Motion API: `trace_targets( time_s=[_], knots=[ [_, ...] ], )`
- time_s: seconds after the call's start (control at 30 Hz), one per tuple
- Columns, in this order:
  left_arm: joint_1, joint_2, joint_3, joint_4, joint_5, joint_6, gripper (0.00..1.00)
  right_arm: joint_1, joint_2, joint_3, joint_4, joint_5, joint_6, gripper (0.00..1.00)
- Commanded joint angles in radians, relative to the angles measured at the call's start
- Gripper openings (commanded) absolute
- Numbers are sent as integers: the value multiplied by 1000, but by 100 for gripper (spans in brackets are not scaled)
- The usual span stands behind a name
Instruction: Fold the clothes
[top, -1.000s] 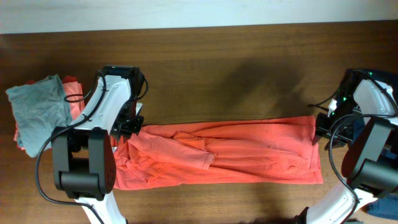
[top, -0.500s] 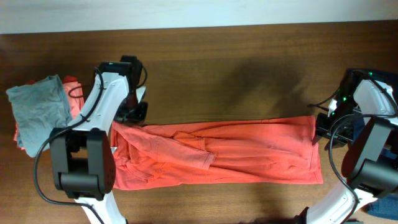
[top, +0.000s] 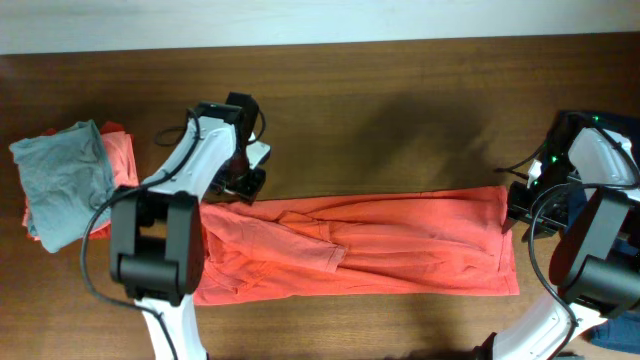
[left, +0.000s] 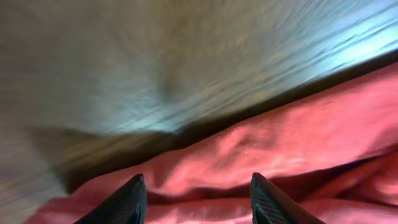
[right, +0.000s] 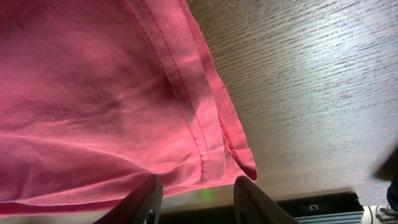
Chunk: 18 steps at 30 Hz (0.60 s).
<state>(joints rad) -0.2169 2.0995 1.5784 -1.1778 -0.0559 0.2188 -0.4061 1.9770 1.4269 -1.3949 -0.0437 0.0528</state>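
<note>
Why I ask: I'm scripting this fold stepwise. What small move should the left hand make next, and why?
Probably lower the left hand onto the orange-red T-shirt at its far edge and close on it. The hand is open and empty, poised at that edge beside bare table. The shirt's left end lies rumpled, so it likely needs regripping to smooth or fold.

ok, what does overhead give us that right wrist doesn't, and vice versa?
Only overhead: the whole orange-red shirt lying as a long band across the table, the grey garment on a pile at the left, and the left tool at the shirt's upper left edge. Only right wrist: the hem stitching and the hem corner up close. Both: the shirt's right end on the wood, with the right tool open beside it.
</note>
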Motion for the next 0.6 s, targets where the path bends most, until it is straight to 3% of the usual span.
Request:
trace_targets(
  time_s=[0.0,0.23,0.47,0.57],
  knots=[
    [3,45,6,-48,-32,23,52,-6,-28,13,-4,-5,3,43],
    [3,39,7,-153,-45,-18,26,-4,-28,14,-1,-118,-76,43],
    [3,39,8,-189,-41,-39,18,34,-28,26,4,-156,-110,42],
    [3,39,8,-187,-41,-38,18,49,-28,34,3,-156,-124,43]
  ],
)
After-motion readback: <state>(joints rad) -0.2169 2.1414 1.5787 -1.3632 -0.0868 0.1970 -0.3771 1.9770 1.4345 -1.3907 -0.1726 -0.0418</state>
